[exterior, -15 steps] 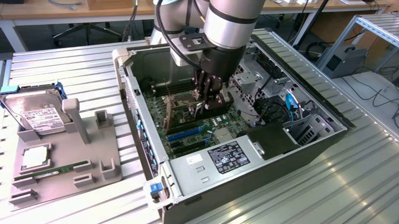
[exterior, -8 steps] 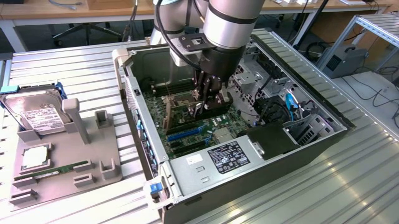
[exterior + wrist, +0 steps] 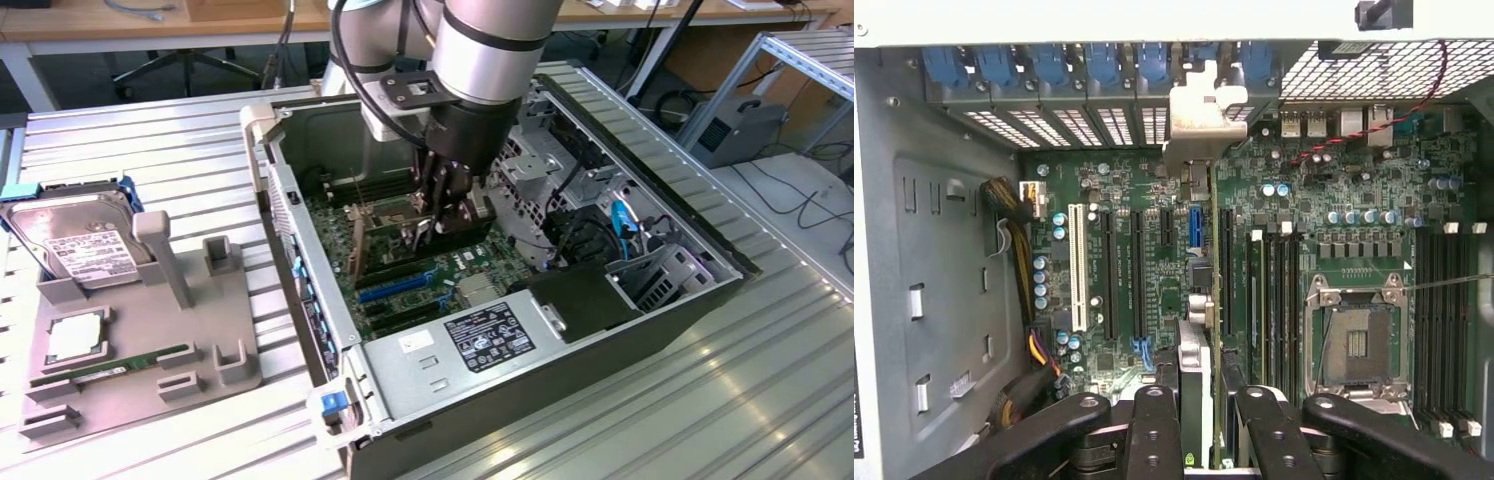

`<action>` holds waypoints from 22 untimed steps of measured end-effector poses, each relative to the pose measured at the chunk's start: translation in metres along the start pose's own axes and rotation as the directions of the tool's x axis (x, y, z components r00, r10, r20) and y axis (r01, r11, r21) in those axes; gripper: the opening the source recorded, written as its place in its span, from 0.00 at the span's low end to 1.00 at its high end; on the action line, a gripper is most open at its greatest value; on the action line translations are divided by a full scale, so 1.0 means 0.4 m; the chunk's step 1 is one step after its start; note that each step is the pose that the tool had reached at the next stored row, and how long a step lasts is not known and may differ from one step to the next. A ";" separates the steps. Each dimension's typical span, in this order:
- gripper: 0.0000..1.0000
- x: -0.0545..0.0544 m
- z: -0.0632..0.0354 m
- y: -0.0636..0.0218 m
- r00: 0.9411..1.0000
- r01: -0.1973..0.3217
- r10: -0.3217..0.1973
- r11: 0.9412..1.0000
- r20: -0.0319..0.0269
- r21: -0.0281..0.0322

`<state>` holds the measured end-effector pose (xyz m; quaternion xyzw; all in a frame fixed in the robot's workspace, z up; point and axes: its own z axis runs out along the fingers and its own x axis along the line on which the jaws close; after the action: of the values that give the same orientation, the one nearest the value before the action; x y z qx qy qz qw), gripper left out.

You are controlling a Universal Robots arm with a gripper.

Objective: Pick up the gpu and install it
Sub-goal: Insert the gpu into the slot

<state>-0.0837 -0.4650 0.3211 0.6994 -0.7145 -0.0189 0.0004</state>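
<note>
Biggest of all, a ribbed metal table [image 3: 134, 140], with the computer case [image 3: 287, 200] lying on its side on top of it. Side cover off, so the inside faces up and can be reached from above.

Coming down into the middle of the case, the thick grey arm [image 3: 487, 50]. Held straight up and down, likely so a card can go straight down and not crooked.

Just outside the case, on the exterior view's left, a grey tray [image 3: 200, 375] for the spare parts. Holding a hard drive [image 3: 80, 245] stood up at its far end and a thin green memory stick [image 3: 127, 362] lying flat. Kept out there to be out of the way.

Flat on the floor of the case, the big green board [image 3: 1354, 250], with long black slots [image 3: 1106, 270] in a row.

Low inside the case, just over that board, the gripper [image 3: 1209, 435]. Black fingers [image 3: 1154, 430] half shut, pinching the gpu [image 3: 1196, 340] between them.

Gpu held on its thin edge, lined up with the slots so its bottom edge can meet one. Silver bracket [image 3: 1199, 110] at the end by the back wall of the case, right by the row of slot openings there. Hard to tell whether already pushed into a slot or only hanging just above it.
</note>
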 end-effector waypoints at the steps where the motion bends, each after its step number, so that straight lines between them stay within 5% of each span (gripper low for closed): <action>1: 0.27 0.000 0.001 0.001 1.000 0.000 0.000 1.000 0.000 0.000; 22: 0.27 -0.004 0.039 0.013 1.000 0.000 0.000 1.000 0.000 0.000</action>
<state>-0.0892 -0.4629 0.3059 0.6993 -0.7146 -0.0189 0.0004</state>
